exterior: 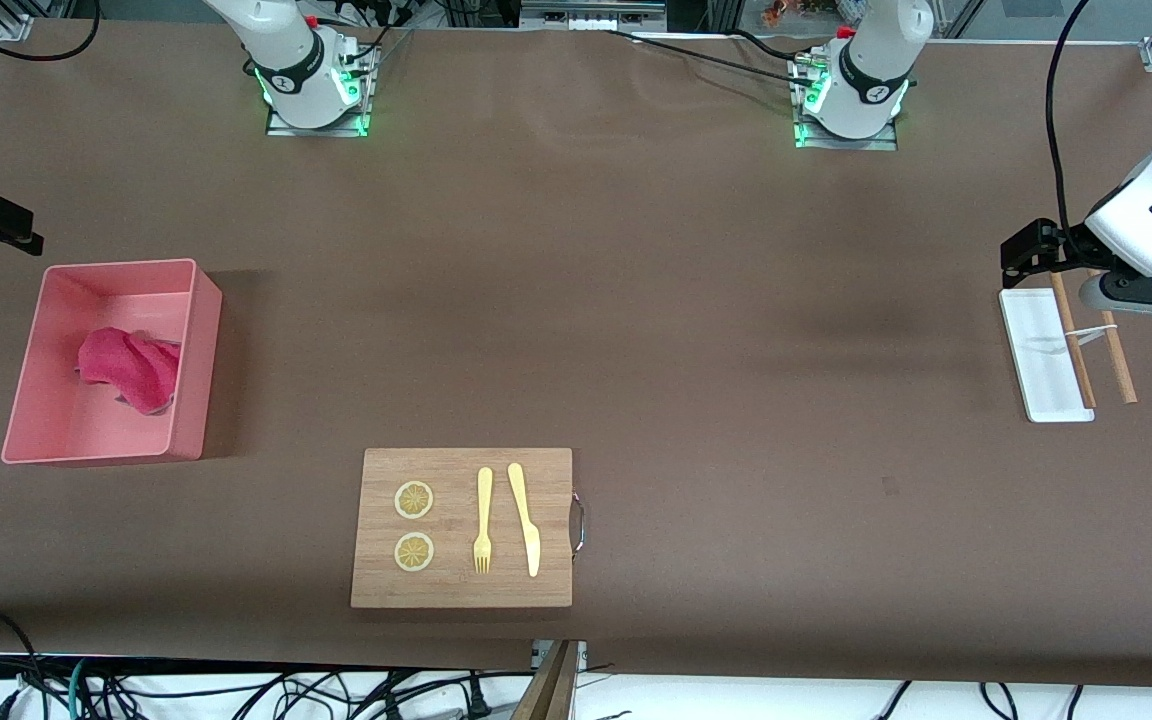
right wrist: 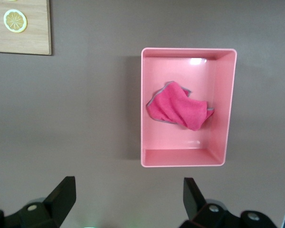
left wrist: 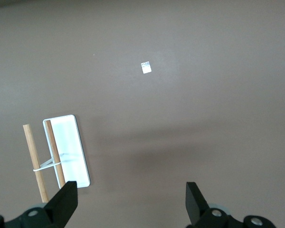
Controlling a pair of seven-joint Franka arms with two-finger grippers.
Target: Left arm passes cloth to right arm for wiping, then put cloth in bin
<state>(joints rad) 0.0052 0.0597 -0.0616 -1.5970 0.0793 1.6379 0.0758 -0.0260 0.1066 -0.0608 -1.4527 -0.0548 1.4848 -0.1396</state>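
Cloth (exterior: 131,368) sits in bin (exterior: 198,340) — our right gripper (right wrist: 126,202), empty and wide, hangs nearer; left gripper (left wrist: 131,204) also wide, waits over the white tray (exterior: 1036,330).

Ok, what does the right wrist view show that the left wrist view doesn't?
Only the right wrist view shows the cloth lying crumpled in the bin, plus a corner of the wooden board with a lemon slice. Only the left wrist view shows the white tray with two wooden sticks across it. Both share the brown table and open, empty fingers: right gripper, left gripper.
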